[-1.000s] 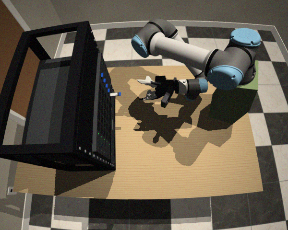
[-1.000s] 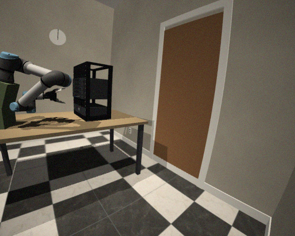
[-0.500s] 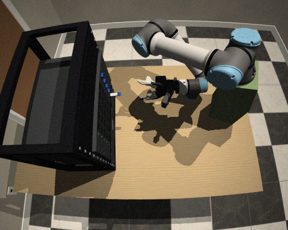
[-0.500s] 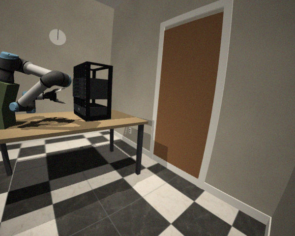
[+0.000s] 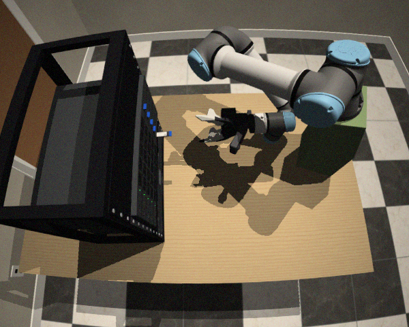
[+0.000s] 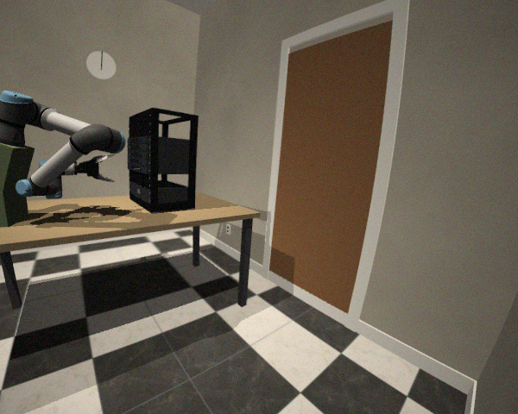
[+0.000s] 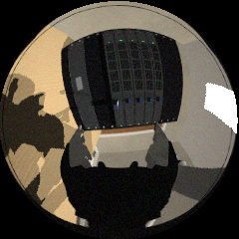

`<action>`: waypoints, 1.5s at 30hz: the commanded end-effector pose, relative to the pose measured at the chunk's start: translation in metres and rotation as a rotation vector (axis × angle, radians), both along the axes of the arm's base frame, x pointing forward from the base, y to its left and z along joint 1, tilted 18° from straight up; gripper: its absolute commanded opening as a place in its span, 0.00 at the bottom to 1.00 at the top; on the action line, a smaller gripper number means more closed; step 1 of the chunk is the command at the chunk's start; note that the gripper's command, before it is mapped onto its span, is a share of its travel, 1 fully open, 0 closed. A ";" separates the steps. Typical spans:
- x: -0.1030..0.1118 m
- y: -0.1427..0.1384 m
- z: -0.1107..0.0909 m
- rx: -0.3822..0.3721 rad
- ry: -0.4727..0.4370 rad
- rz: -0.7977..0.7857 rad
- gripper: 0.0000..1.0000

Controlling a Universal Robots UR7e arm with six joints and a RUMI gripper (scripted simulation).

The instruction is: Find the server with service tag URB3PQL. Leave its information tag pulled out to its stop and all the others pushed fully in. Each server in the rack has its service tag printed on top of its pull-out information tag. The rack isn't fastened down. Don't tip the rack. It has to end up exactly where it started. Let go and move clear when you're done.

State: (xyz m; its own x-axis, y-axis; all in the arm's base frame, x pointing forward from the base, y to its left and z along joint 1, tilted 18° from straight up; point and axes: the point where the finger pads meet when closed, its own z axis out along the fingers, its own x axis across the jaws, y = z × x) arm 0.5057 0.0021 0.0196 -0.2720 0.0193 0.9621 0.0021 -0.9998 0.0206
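Rack (image 5: pixel 118 116) (image 6: pixel 154 160) (image 7: pixel 171 80) w/ servers (image 5: pixel 144 169) (image 6: pixel 138 153) (image 7: pixel 134 65), 1 tag (image 5: pixel 162 133) (image 7: pixel 118 105) out; tool (image 5: pixel 229 125) (image 6: pixel 107 166) (image 7: pixel 119 123) open, apart.

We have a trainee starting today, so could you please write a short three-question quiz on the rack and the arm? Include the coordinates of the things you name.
1. True or false: the gripper (image 5: pixel 206 129) (image 6: pixel 112 167) (image 7: pixel 119 123) is shut on the pulled-out tag (image 5: pixel 162 133) (image 7: pixel 118 105).
2. Fill in the blank: the rack (image 5: pixel 118 70) (image 6: pixel 154 155) (image 7: pixel 171 80) stands on a ____.
3. How many blue-ended tags sit in line above the pulled-out one in the top view: A) two, B) four, C) seven?

Key: 1 false; 2 table; 3 B.
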 end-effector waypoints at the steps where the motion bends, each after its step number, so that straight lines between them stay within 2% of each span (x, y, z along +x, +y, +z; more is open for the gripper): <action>1: 0.000 0.000 0.000 -0.008 0.000 -0.001 1.00; 45: -0.002 0.001 -0.003 -0.059 -0.001 -0.006 1.00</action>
